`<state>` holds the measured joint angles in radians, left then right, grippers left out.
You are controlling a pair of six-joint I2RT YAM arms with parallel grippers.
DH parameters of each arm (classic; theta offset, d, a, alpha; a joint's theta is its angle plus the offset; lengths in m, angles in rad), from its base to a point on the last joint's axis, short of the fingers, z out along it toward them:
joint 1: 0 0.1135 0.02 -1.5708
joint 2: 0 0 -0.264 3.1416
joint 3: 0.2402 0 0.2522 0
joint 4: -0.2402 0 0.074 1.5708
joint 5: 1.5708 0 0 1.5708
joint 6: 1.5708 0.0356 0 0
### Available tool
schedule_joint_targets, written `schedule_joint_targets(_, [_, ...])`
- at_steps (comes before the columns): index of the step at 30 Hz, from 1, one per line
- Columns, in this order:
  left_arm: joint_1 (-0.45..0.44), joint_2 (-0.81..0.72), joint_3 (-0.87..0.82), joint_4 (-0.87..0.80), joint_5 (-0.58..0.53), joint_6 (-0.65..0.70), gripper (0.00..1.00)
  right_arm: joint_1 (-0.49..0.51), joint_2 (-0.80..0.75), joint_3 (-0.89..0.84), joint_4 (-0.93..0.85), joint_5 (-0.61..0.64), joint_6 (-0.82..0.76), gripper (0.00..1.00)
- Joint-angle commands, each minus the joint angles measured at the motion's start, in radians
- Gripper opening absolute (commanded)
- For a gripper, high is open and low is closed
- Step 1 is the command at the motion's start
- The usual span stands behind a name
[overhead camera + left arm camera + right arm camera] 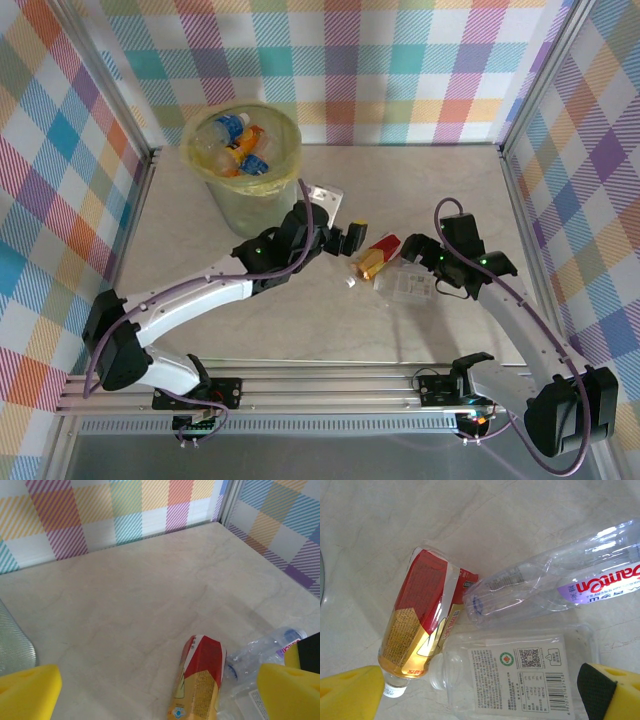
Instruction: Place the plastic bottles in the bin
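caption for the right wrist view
Open right tool above a red-and-gold bottle, a purple-label bottle and a white-label bottle

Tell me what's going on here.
Plastic bottles are being cleared into the bin, which already holds several bottles. Three more lie together on the table: a red-and-gold bottle, a purple-label bottle and a flat white-label bottle. The left end effector and right end effector stand open on either side of that cluster, gripping nothing.

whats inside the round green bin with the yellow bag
The round translucent pale-green bin holds crushed plastic bottles: a clear one with a blue label, an orange one, others clear. Whatever lies beneath that top layer is covered.
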<state>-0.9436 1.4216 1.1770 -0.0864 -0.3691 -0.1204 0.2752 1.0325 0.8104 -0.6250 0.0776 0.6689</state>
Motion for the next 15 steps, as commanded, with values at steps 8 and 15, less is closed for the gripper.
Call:
schedule_joint_targets(8, [-0.043, 0.135, -0.066, 0.106, 0.006, -0.097, 1.0, -0.003, -0.023, -0.025, 0.011, 0.009, 0.013, 1.0])
schedule_joint_targets(15, [-0.056, 0.262, -0.051, 0.143, 0.07, -0.088, 0.97, -0.003, -0.019, -0.015, -0.005, 0.014, 0.015, 1.0])
